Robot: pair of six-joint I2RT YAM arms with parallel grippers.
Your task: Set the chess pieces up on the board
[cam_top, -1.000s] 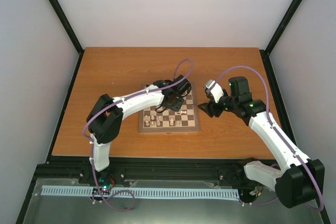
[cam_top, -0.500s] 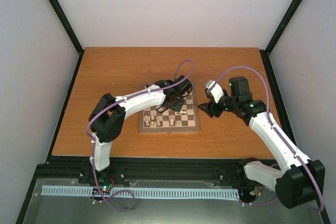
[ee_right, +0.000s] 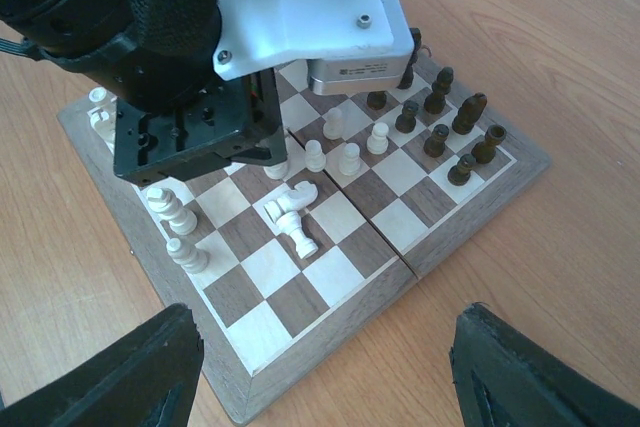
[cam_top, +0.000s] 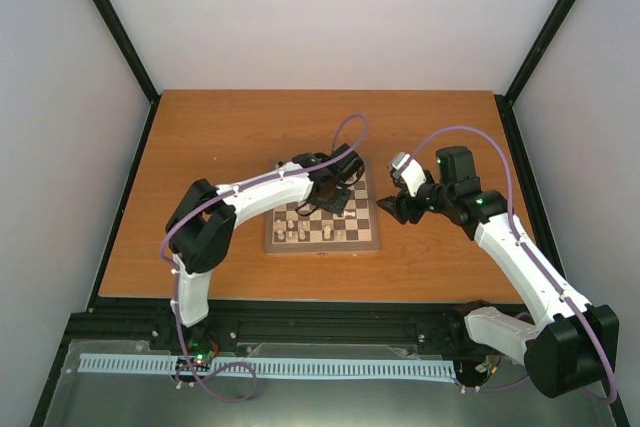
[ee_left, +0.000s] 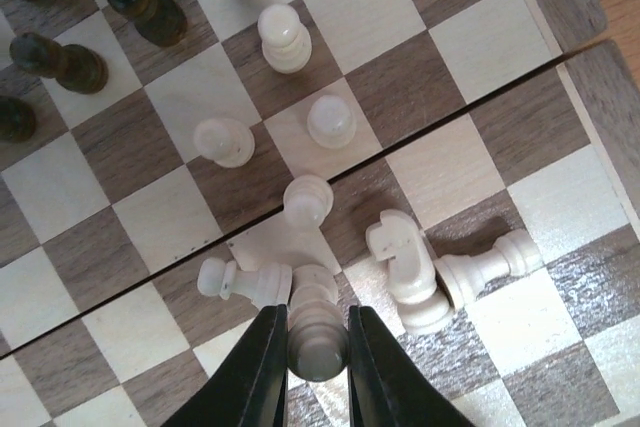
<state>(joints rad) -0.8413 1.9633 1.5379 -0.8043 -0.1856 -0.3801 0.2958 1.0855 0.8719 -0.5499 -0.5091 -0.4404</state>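
Left wrist view: the left gripper [ee_left: 317, 322] grasps a cream piece [ee_left: 314, 292]; fallen pieces [ee_left: 245, 280] lie just beside its fingers [ee_left: 255, 377], so a sideways move could scatter them.

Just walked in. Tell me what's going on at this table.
The left hand is down over the board, its fingers shut on a cream piece near the board's middle fold. A few other cream pieces lie tipped over beside it, while the dark pieces stand grouped toward one side. The right hand hovers open off the board's right edge, holding nothing. The setup is clearly unfinished.
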